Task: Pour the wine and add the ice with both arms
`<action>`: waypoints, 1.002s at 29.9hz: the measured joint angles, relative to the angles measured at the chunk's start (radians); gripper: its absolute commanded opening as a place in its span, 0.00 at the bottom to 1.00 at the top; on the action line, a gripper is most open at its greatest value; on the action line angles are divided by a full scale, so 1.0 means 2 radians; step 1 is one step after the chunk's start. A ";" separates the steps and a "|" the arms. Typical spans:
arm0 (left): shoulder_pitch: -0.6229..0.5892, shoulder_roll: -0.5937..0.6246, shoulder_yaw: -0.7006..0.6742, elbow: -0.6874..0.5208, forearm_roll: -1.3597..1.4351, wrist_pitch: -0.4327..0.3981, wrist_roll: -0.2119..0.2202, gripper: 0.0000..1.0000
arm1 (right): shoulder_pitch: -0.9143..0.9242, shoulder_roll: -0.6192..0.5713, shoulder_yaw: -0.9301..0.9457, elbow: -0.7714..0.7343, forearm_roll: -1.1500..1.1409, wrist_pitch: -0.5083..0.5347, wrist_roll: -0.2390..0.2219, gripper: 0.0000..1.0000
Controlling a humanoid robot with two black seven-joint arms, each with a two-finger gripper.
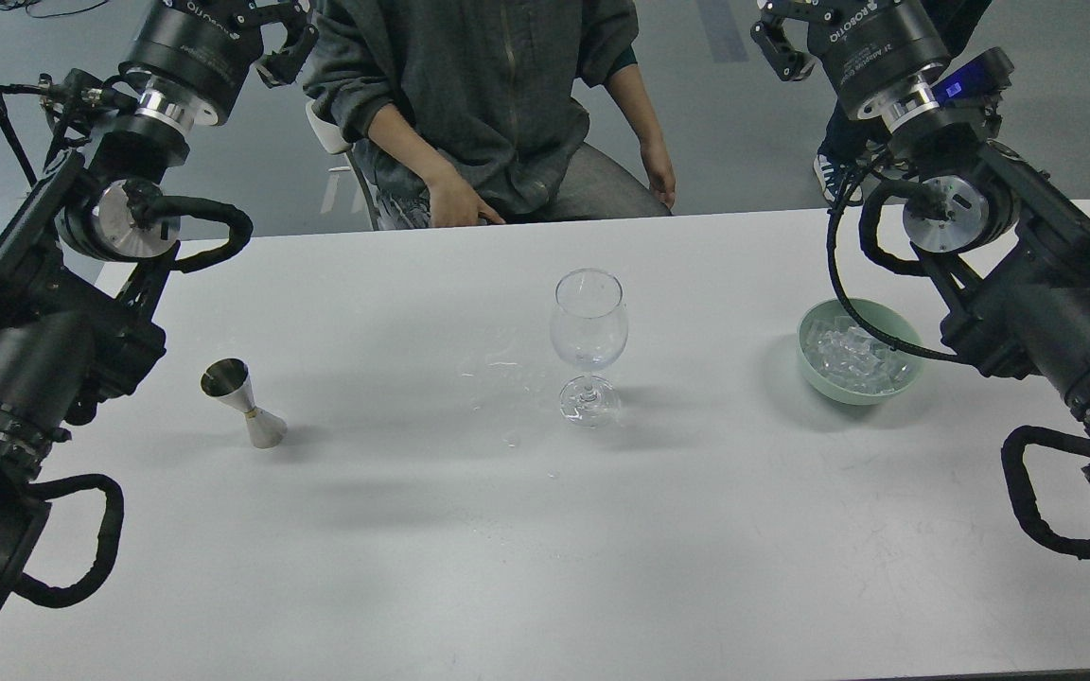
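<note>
Grey floor behind, a seated person (498,104) at the top centre edge, and a white worktop (413,549) filling most of the frame. Our arms come in from both sides, raised well clear of everything.

Left end effector (271,24) sits at the upper left, partly cut by the frame edge; fingers look spread, nothing in them. Right end effector (786,38) is at the upper right, also cropped; fingers seem apart and empty, though we can't be sure how wide.

Task things: the jigger (244,403) stands left of centre, tilted in our view; whether it holds wine we can't tell. The glass (588,345) stands upright mid-frame, looks empty. The green bowl (815,364) w/ ice (852,355) sits at the right, just under our right forearm. So nothing started yet, by our read.

Risks from here:
- Glass is tall, thin-stemmed, top-heavy. Any nudge from a jigger rim or a finger while pouring could tip it.
- Jigger is small, slick metal, waisted. An off-centre pinch may let it rotate or slip, spilling early.
- Faint wet marks (507,378) left of the glass: worktop may be slippery, the foot could slide.
- Ice is clear, wet, irregular; a cube may squirt out of the fingers, or drop hard and crack the glass.
- Right arm's cable (848,284) loops just by the bowl rim; reaching down could snag or drag it.
- Person sits near the far edge; wide swings there are unsafe.
</note>
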 measured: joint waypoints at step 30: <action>0.000 0.001 0.015 0.020 0.004 0.004 -0.008 0.99 | 0.014 -0.002 -0.020 -0.010 -0.001 -0.005 0.012 1.00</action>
